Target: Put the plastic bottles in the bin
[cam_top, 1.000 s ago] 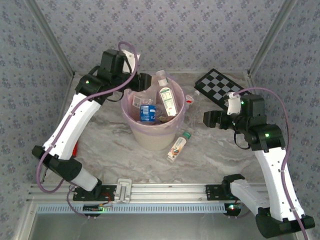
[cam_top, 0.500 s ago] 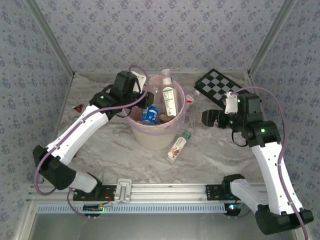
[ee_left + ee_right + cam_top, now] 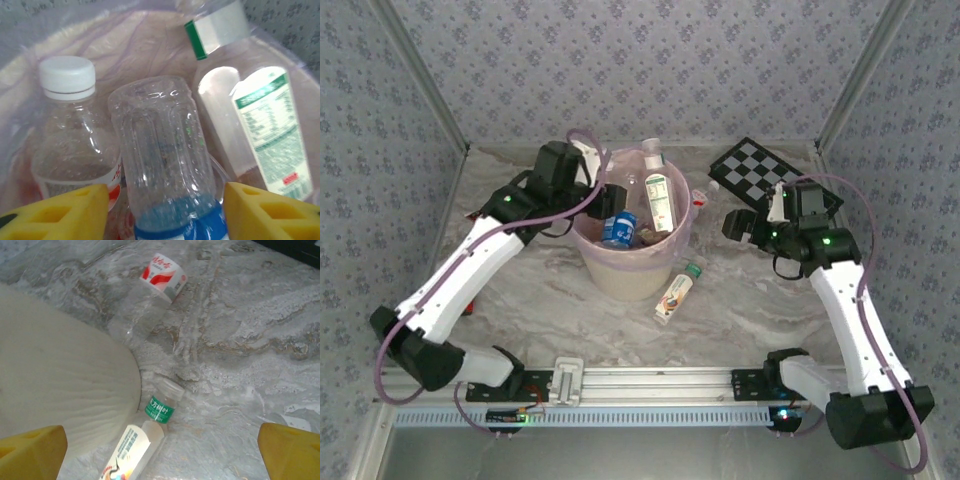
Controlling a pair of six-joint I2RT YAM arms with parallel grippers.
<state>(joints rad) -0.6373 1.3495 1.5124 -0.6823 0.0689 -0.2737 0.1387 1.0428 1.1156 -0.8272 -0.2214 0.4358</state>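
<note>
Where left gripper [image 3: 164, 220] gapes, bottle [image 3: 155, 150] (blue-labelled) lies.

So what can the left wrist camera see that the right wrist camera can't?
Left wrist: the inside of the bin with its pink bag, and three bottles in it: a white-capped bottle, a blue-labelled bottle and a green-labelled bottle.
Right wrist: the marble table, with a red-labelled bottle and an orange-labelled bottle lying beside the bin's cream outside.
Both: the bin, clear bottles, and each arm's own yellow fingers spread apart, on the left gripper and the right gripper.
</note>
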